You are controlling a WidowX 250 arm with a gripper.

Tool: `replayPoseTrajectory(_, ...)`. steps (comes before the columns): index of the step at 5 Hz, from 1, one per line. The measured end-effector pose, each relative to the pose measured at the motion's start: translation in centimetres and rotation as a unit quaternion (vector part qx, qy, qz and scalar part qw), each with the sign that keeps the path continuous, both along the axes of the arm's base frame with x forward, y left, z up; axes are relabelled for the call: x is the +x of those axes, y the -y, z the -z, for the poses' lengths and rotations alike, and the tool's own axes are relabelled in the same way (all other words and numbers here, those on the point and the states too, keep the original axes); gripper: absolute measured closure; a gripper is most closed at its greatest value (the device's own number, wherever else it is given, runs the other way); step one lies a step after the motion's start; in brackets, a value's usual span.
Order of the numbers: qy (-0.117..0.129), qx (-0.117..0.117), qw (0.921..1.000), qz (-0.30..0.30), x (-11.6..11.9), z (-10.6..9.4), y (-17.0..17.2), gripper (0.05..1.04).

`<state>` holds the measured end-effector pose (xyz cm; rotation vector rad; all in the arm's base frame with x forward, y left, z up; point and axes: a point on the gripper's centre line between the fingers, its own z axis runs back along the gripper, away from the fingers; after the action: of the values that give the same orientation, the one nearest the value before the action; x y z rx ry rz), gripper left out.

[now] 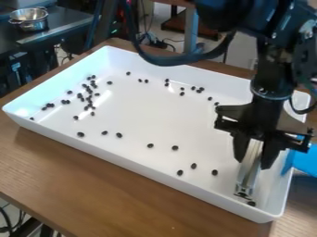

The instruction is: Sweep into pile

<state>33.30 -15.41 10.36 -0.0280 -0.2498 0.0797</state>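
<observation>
- My gripper [254, 163] is closed down on a pale, shiny tool [250, 172], approx. the tool's width apart; that's my sweeper, I reckon, low at the near RH end of the white tray [148, 171].
- Black beans [215, 172] are strewn about, w/ a loose bunch toward the LH end. No proper pile yet, so early days IMO.
- One bean [250, 203] sits right by the tool's tip, nr the corner. Risk: if I come in on the wrong side, I'd jam it against the wall.
- Tool's long & narrow, so beans could slip round the edges mid-sweep.
- Too much down-force & the tool might twist in my grip, or the tray could skid on the table [93, 185].
- Too high = it skims over them. Too fast = they roll & scatter, esp. the bunch.
- Blue thing [304, 162] by the RH wall: poss. snag if I swing wide.
</observation>
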Motion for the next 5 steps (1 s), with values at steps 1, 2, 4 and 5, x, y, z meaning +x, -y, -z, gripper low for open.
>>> replayPoseTrajectory(1,0.002,0.003,1.0,0.005,-0.5,0.6,0.6,0.723)
replayPoseTrajectory(2,0.006,0.004,1.0,0.002,-0.6,0.9,0.6,0.723)
replayPoseTrajectory(4,0.012,0.006,0.9999,0.003,-0.7,1.2,0.7,0.723)
replayPoseTrajectory(5,0.017,0.008,0.9998,0.008,-0.5,1.3,-0.7,0.723)
